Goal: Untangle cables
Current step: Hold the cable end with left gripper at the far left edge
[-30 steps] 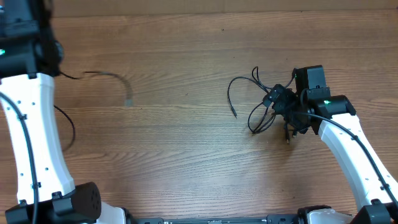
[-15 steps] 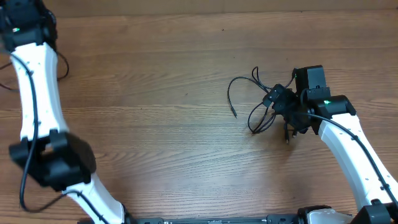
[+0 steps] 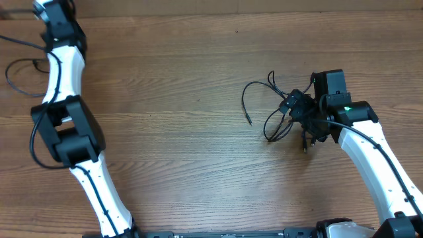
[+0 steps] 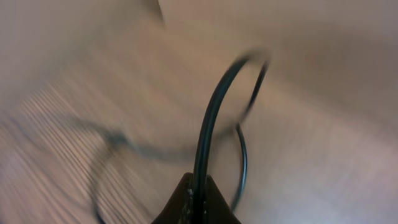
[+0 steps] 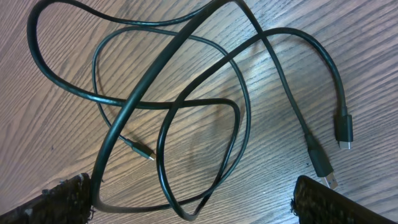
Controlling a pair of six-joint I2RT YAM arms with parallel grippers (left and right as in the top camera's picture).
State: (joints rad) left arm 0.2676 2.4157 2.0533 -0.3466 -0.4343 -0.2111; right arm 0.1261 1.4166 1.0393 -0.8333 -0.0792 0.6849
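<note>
**A:** Entry one, left gripper point(image 3: 50, 9)?

**B:** At 10 o'clock on the wooden table point(image 3: 172, 132), at the far corner. Its fingers are pressed together on a single black cord point(image 4: 208, 124). The wrist view is blurred, so I can only say it is probably one of the task's cables, carried well apart from the others.

**A:** Entry two, right gripper point(image 5: 193, 198)?

**B:** At 3 o'clock on the table, with its fingers spread wide and gripping nothing. It hovers over the remaining tangle point(image 5: 134, 102).

**A:** Contents of the tangle?

**B:** Crossed loops of thin black cord. The wrist view shows one larger and one small plug at 4 o'clock and one small plug point(image 5: 143, 151) at 7 o'clock. I judge that to be two cords, overlapped rather than tightly knotted.

**A:** Handling note for this step?

**B:** Choose the strand lying uppermost, which looks like the thick run from 1 o'clock down to 7 o'clock. Grip that one strand only, close to a free plug end. Draw it out towards 6 o'clock, low and slow, so the plug trails through the loops rather than snagging.

**A:** Risk?

**B:** Closing on a crossing point would take two strands at once and drag the whole tangle along.
</note>
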